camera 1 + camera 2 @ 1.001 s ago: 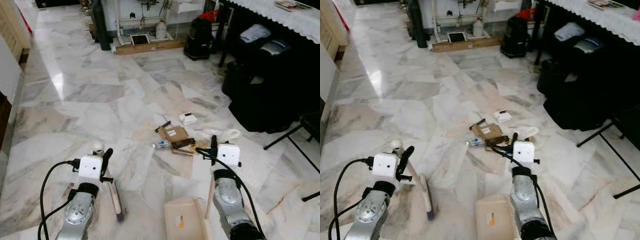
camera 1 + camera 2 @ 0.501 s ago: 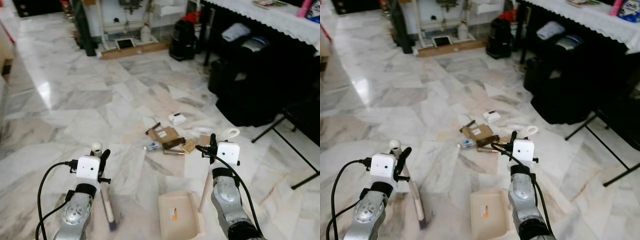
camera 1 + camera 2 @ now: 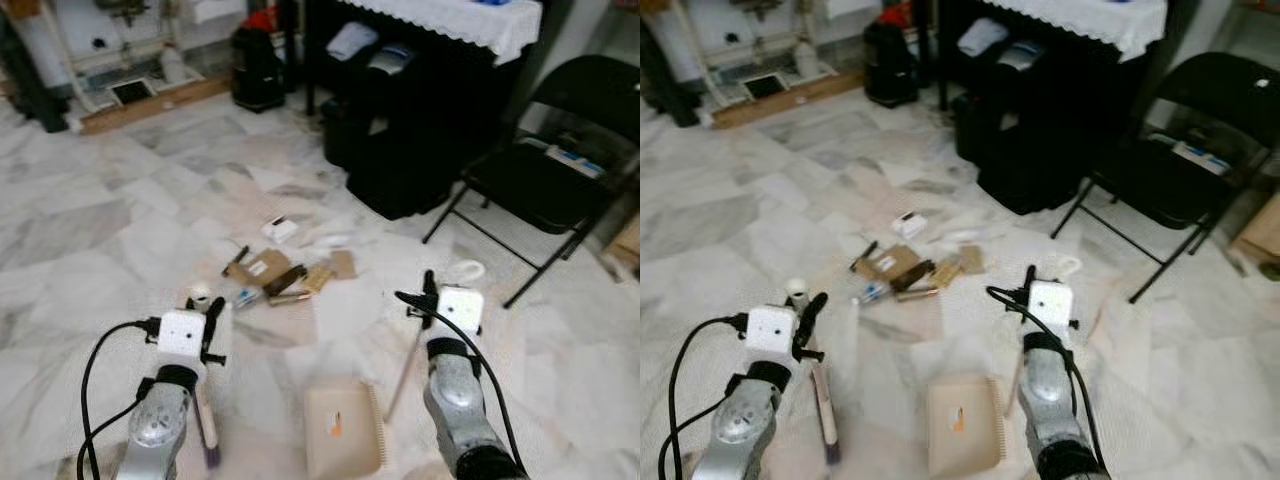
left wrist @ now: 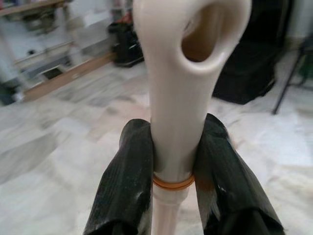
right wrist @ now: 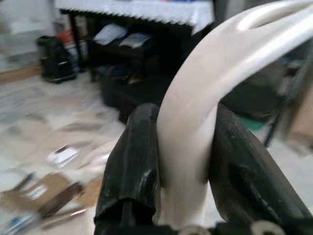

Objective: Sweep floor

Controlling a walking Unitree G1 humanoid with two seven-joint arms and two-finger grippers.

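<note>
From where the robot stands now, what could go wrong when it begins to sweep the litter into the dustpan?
1. The litter pile lies ahead of the dustpan, apart from it. A hard stroke of the brush held by the left gripper might scatter light pieces.
2. The folding chair stands close on the right; the dustpan handle in the right gripper could knock its legs.
3. The views look blurred, so aim may be poor.
</note>
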